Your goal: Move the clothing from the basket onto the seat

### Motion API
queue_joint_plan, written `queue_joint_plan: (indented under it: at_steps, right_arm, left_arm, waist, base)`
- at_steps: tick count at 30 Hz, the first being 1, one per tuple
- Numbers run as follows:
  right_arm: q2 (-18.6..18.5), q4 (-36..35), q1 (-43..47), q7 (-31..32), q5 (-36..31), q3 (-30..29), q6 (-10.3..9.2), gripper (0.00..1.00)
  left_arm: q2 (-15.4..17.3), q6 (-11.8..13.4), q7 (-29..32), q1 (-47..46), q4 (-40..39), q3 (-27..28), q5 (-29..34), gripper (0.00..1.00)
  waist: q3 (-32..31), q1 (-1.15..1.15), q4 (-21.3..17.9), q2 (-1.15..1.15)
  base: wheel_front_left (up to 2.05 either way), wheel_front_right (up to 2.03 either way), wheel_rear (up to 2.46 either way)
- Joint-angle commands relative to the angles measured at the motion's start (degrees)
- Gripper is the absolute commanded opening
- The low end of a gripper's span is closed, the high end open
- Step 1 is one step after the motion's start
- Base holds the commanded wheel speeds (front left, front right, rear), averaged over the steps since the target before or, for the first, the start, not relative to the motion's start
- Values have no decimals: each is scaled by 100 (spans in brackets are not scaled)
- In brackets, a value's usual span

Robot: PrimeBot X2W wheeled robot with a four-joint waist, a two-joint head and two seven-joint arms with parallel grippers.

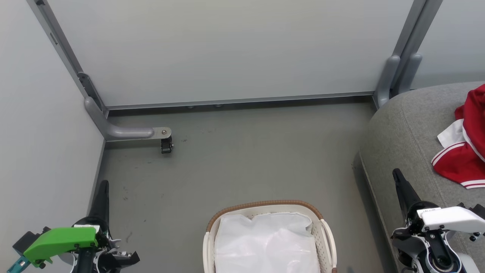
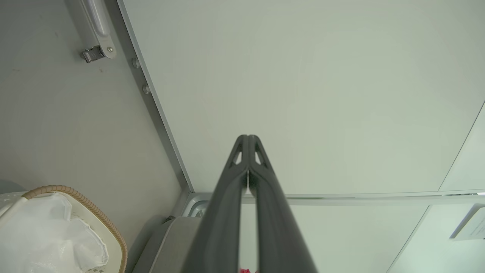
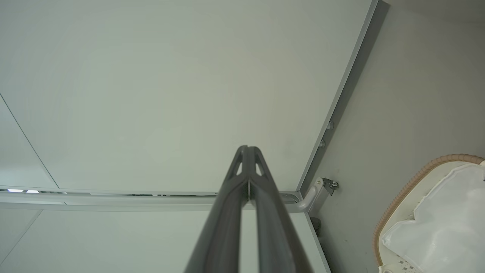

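The cream basket with its brown woven rim stands on the floor at the bottom centre, holding just the shiny white liner. Red and white clothing lies on the grey seat at the right edge. My left gripper is shut at the lower left, by the left wall, with nothing in it. My right gripper is shut at the lower right, over the seat's front edge, left of the clothing. The basket's rim also shows in the left wrist view, and the basket in the right wrist view.
Pale partition walls close the space at the back and left. A grey bracket with a small caster juts from the left corner over the grey floor. Metal posts stand at the back right beside the seat.
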Motion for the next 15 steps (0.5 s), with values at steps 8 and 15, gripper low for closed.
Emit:
queue_joint_plan:
  at_steps: [8, 15]
  right_arm:
    - [-39, -65, 56, 107, 393, -50, -4, 0]
    - [-39, -75, 60, 125, 480, -58, -4, 0]
  left_arm:
    - [34, -52, 109, -133, -32, 66, -338, 0]
    - [34, -60, 131, -134, -29, 74, -400, 0]
  waist:
    - [-6, 0, 21, 46]
    - [-9, 0, 29, 47]
  base:
    - [0, 0, 0]
    - [0, 0, 0]
